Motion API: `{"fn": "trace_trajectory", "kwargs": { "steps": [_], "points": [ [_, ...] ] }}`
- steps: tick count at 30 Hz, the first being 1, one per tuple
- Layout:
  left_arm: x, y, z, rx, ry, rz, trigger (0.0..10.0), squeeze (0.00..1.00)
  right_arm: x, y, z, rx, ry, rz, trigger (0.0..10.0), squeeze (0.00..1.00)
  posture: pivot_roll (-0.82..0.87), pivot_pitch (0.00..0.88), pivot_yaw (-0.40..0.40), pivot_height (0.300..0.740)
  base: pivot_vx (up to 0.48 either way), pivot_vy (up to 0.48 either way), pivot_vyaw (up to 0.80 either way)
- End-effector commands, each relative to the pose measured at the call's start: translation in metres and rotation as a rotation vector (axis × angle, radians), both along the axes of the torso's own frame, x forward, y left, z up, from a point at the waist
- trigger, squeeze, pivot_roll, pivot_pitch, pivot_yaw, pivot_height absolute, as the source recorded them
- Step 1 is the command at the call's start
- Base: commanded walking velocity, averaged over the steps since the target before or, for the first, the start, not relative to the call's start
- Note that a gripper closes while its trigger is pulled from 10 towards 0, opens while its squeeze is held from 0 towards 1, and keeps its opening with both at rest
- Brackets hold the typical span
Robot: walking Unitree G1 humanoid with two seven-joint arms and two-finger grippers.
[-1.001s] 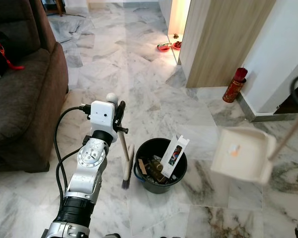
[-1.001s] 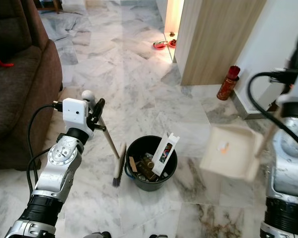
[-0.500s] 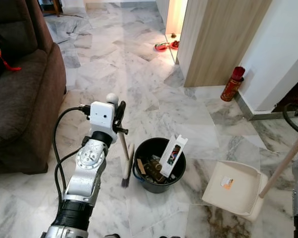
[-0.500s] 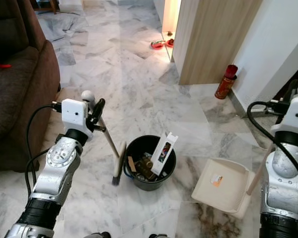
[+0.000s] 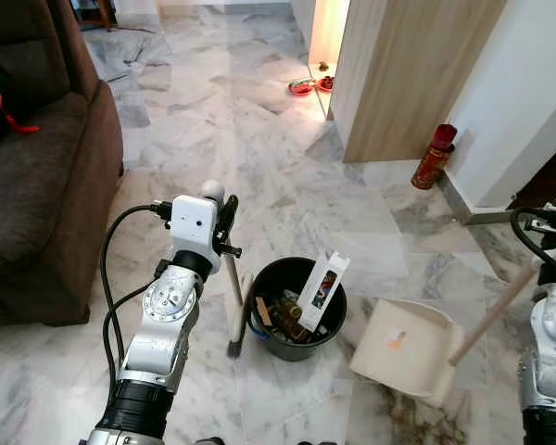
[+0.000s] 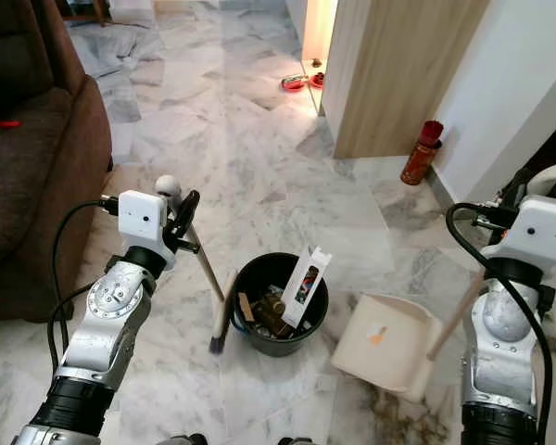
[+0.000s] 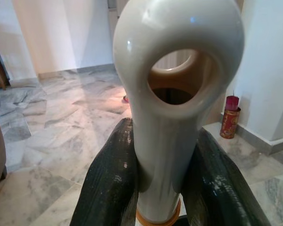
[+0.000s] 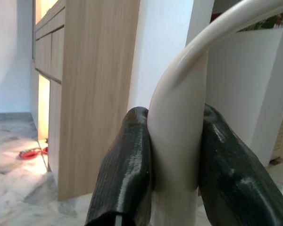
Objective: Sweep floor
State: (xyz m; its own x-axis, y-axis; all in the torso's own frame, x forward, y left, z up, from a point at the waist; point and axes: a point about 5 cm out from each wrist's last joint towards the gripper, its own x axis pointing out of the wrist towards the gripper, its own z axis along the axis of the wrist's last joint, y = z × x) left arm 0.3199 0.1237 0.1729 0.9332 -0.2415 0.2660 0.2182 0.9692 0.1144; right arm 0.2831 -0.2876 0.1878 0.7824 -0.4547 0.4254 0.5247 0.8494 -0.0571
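Trouble could come from the black bin [image 5: 296, 308], which sits on the marble floor [image 5: 259, 120] right between the two tools. The left pincer [image 7: 155, 188] is pinching the broom [image 5: 233, 311] near the top of its handle, with the brush end down on the floor, touching or nearly touching the bin at its 9 o'clock side. The right pincer [image 8: 174, 160] is pinching the handle of the dustpan [image 5: 398, 348], whose tray is about flat at the floor and sits near the bin at about its 4 o'clock.

If the broom swings toward the bin, I think it could knock it over and spill the junk inside, and the tall white box [image 5: 322, 281] sticking out looks ready to fall. The dustpan could drop whatever is still in it if it gets tipped. The brown sofa [image 5: 37, 176] at about 9 o'clock is close to that arm, so a wide swing could bump it.
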Motion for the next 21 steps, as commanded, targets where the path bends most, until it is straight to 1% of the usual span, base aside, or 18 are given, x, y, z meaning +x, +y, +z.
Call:
{"fn": "trace_trajectory", "kwargs": {
  "steps": [1,4,7,11,14,17,19,21],
  "points": [
    [-0.003,-0.002,0.013,0.003,-0.064,-0.009,10.0,0.0,-0.002,-0.002,0.005,-0.012,-0.042,-0.008,10.0,0.0,0.12,0.114,-0.049,0.74,0.0,0.0,0.0],
    [-0.003,-0.005,0.013,-0.002,-0.061,-0.016,10.0,0.0,0.0,0.001,0.003,-0.009,-0.041,-0.007,10.0,0.0,0.12,0.113,-0.049,0.74,0.0,0.0,0.0],
    [-0.003,-0.012,0.012,-0.016,-0.056,-0.03,10.0,0.0,0.002,0.007,0.004,-0.012,-0.045,0.014,10.0,0.0,0.12,0.122,-0.05,0.74,0.0,0.0,0.0],
    [-0.004,-0.011,0.012,-0.045,-0.054,-0.02,10.0,0.0,0.002,0.006,0.006,-0.017,-0.053,0.017,10.0,0.0,0.11,0.138,-0.055,0.74,0.0,0.0,0.0],
    [-0.003,-0.01,0.009,-0.04,-0.042,0.003,10.0,0.0,0.002,0.004,0.007,-0.012,-0.058,0.011,10.0,0.0,0.11,0.146,-0.055,0.74,0.0,0.0,0.0],
    [-0.003,-0.009,0.008,-0.055,-0.033,0.009,10.0,0.0,0.002,0.005,0.008,-0.004,-0.063,0.02,10.0,0.0,0.11,0.149,-0.056,0.74,0.0,0.0,0.0],
    [-0.003,-0.01,0.008,-0.051,-0.029,0.004,10.0,0.0,0.003,0.008,0.008,0.006,-0.064,0.04,10.0,0.0,0.11,0.154,-0.057,0.74,0.0,0.0,0.0],
    [-0.003,-0.011,0.007,-0.044,-0.025,0.005,10.0,0.0,0.006,0.014,0.008,0.021,-0.07,0.065,10.0,0.0,0.1,0.156,-0.057,0.74,0.0,0.0,0.0]
  ]
}}
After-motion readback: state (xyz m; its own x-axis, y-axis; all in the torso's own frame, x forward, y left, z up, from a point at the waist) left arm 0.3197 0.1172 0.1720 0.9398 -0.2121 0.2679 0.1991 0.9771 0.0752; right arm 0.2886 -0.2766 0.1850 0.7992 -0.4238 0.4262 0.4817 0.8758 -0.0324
